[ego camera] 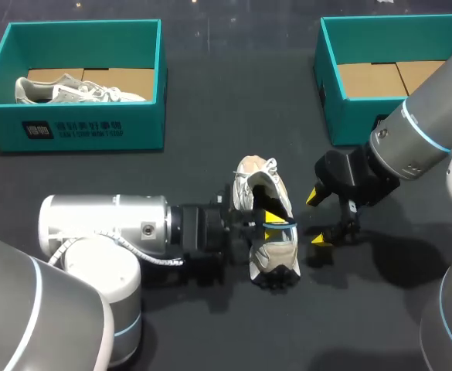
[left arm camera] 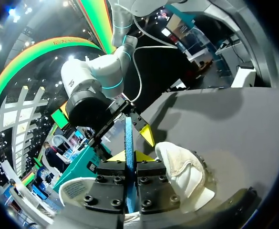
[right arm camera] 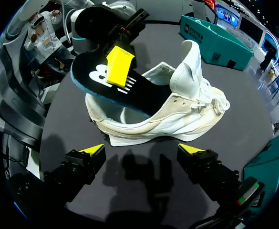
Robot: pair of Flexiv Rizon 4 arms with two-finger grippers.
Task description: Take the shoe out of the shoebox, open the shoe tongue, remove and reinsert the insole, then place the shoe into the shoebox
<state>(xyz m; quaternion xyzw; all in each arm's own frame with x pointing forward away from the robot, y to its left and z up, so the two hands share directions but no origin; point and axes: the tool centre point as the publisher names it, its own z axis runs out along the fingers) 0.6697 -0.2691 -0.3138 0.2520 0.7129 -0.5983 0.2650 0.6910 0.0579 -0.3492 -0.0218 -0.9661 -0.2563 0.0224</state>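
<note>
A worn white shoe (ego camera: 263,232) stands upright on the dark table, tongue pulled open. My left gripper (ego camera: 272,225) is at the shoe's opening, shut on the black, blue-edged insole (ego camera: 282,225), which sticks partly out of the shoe. In the left wrist view the insole (left arm camera: 129,136) stands edge-on between my yellow tips (left arm camera: 129,156), with the shoe (left arm camera: 184,171) beside them. My right gripper (ego camera: 318,218) hangs open just right of the shoe, holding nothing. The right wrist view shows its fingers (right arm camera: 143,150) wide apart in front of the shoe's side (right arm camera: 177,114), with the insole (right arm camera: 134,93) above.
A teal shoebox (ego camera: 79,127) at the back left holds a second white shoe (ego camera: 71,91). Another teal shoebox (ego camera: 330,93) stands at the back right with only cardboard showing inside. Bare dark table lies between and in front of them.
</note>
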